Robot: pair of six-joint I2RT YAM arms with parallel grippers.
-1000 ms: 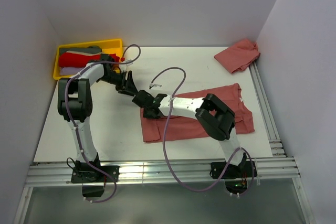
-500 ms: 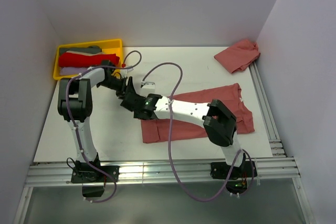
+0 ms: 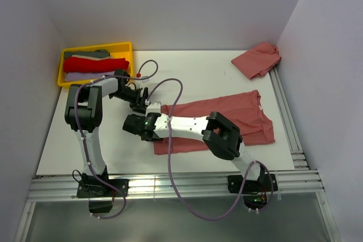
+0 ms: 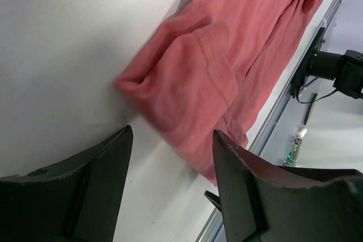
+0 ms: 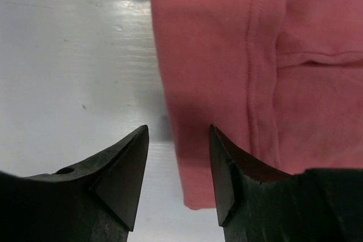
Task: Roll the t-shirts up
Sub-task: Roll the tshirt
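One salmon-red t-shirt (image 3: 227, 118) lies spread flat across the middle of the table. A second t-shirt (image 3: 258, 59) sits crumpled at the back right corner. My left gripper (image 3: 140, 100) hovers open just off the spread shirt's far left corner. In the left wrist view that t-shirt (image 4: 227, 55) lies beyond the open left gripper (image 4: 173, 132), nothing between the fingers. My right gripper (image 3: 133, 124) is open at the shirt's left edge. In the right wrist view the t-shirt (image 5: 249, 55) has its left hem lying on the table under the gap of the right gripper (image 5: 178, 130).
A yellow tray (image 3: 127, 47) with folded red, grey and lilac clothes stands at the back left. A metal rail (image 3: 286, 117) runs along the table's right edge. White walls close in on the table's left, back and right.
The right gripper has swung left, off the shirt to its left edge, and opened wider. The shirt's far left corner now lies spread out. The left gripper shifted slightly and opened a little.
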